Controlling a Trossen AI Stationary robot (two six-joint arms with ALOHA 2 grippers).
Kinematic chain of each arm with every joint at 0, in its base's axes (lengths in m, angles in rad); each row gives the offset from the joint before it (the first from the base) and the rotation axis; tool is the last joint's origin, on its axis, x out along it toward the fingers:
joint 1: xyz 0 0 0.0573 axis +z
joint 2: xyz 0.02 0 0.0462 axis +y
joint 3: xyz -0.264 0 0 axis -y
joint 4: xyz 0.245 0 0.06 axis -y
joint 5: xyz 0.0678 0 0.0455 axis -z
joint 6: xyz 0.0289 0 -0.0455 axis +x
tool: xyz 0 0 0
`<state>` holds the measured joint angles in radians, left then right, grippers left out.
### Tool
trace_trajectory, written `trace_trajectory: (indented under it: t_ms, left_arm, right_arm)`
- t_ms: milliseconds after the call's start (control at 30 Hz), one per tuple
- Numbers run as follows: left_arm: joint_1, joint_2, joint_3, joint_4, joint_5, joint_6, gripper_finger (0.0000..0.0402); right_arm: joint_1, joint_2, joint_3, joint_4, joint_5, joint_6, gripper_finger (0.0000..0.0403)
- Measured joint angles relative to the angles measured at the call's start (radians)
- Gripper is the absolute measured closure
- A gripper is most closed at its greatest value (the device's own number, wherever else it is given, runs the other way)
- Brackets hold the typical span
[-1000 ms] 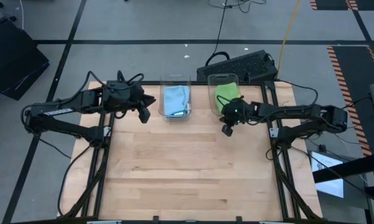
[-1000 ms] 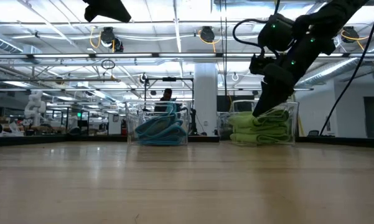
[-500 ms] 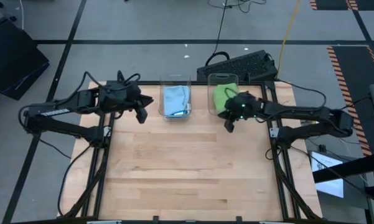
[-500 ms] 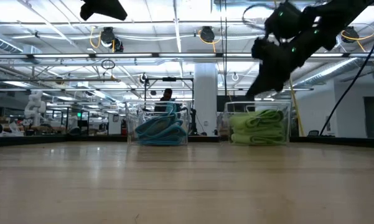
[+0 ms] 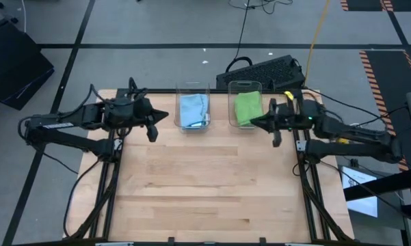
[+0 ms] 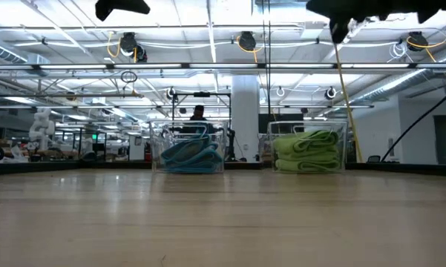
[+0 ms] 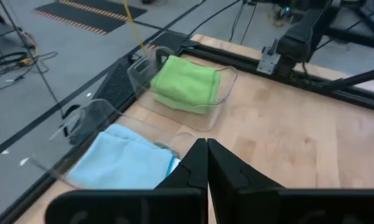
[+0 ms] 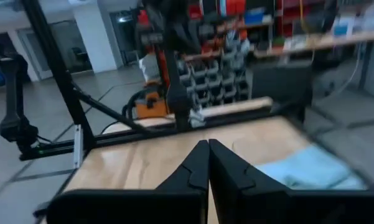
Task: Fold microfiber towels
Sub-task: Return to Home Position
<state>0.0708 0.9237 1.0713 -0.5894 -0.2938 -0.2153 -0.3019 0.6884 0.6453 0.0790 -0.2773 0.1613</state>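
**Folded towels sit in two bins at the far edge; both grippers closed and empty**

The light blue microfiber towels [image 5: 193,109] lie in the left clear bin [image 5: 192,88]. The lime green microfiber towels [image 5: 247,108] lie in the right clear bin [image 5: 245,84]. The two bins stand side by side, close but apart, at the far edge of the wooden table [image 5: 205,184].

From above, the green stack is a tidy rectangle with its long axis running near to far, and it fills most of its bin. From table height its layers lie flat on one another, with rounded fold edges facing the near side. The blue towels are also a little longer from near to far. They sit more loosely, with curling folds that loop up against the bin wall.

The left gripper [image 5: 163,115] hangs above the table just left of the blue bin and points right toward it. Its fingers [image 7: 190,173] are pressed together with nothing between them. The right gripper [image 5: 256,121] is held high just right of the green bin and points left across it. Its fingers [image 8: 193,173] are also closed on nothing. In the low view both grippers show only as dark shapes along the upper edge, well above the bins.
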Motion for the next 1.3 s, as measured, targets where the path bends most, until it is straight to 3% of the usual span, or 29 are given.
trace_trajectory:
  t_ms: [233, 567, 767, 1000, 1300]
  left_arm:
    - [-0.023, -0.064, -0.203, 0.263, -0.003, -0.032, 0.0400]
    - [-0.026, -0.075, -0.233, 0.169, -0.020, 0.021, 0.0385]
    - [-0.007, -0.077, -0.264, 0.168, 0.043, 0.076, 0.0398]
    - [0.032, -0.083, -0.401, 0.361, 0.160, 0.063, 0.0399]
    - [0.078, -0.095, -0.567, 0.544, 0.240, 0.084, 0.0399]
  right_arm:
    - [0.046, -0.111, 0.000, -0.010, 0.095, -0.159, 0.0403]
    - [0.103, -0.193, -0.011, -0.119, 0.093, -0.299, 0.0403]
    - [0.108, -0.241, -0.170, 0.038, 0.093, -0.276, 0.0403]
    - [0.108, -0.269, -0.375, 0.295, 0.094, -0.306, 0.0403]
    - [0.107, -0.337, -0.516, 0.314, 0.125, -0.306, 0.0403]
